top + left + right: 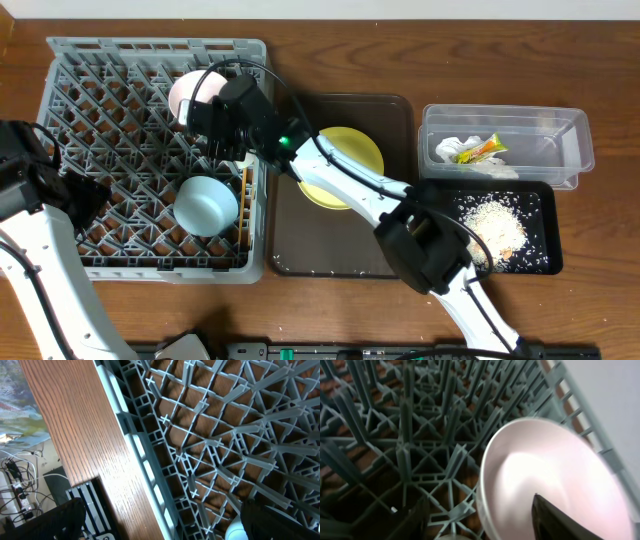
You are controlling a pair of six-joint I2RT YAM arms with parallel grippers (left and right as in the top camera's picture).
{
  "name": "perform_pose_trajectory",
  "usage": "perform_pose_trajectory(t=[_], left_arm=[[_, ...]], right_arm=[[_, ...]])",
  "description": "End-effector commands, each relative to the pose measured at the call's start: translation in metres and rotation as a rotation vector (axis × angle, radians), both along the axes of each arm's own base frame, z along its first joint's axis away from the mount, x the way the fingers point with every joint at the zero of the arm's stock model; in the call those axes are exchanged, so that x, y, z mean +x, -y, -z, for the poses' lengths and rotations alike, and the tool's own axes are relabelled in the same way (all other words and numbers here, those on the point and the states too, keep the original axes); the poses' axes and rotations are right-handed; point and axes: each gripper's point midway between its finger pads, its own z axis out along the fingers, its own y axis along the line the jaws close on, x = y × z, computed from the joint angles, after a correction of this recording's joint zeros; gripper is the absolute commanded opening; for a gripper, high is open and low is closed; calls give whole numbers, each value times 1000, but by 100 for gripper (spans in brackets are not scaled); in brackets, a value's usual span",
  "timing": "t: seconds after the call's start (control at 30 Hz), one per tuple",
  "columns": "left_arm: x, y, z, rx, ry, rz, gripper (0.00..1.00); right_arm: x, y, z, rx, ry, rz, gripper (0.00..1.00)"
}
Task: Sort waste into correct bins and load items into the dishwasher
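Observation:
The grey dish rack (pixel 100 60) fills the left of the overhead view. A white cup (pixel 186 92) lies tilted in its back right part, and a light-blue bowl (pixel 205 205) sits near its front right. My right gripper (pixel 208 115) is open at the cup (pixel 555 470); its fingers (pixel 480 505) straddle the rim, one inside and one outside. My left gripper (pixel 85 195) is open and empty over the rack's left edge (pixel 150 475). The yellow plate (pixel 350 160) lies on the dark-brown tray (pixel 395 120). I see chopsticks along the rack's right side and no second cup.
The clear tub (pixel 570 140) at the back right holds the white napkin (pixel 450 150) and the yellow-green wrapper (pixel 482 151). The black tray (pixel 540 200) in front of it holds rice-like scraps (pixel 495 225). The right arm stretches across the brown tray.

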Motion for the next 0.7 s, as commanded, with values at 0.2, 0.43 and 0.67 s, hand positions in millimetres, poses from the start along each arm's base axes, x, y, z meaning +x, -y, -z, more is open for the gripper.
perform_pose_trajectory(t=[0.2, 0.43, 0.67], left_arm=[[-2, -2, -3, 12, -1, -8, 100], [-2, -2, -3, 12, -1, -8, 100], [-2, -2, -3, 12, -1, -8, 100]], right_arm=[[10, -2, 0, 32, 29, -2, 19], [9, -2, -2, 35, 31, -3, 1], [5, -7, -9, 50, 45, -13, 1]])
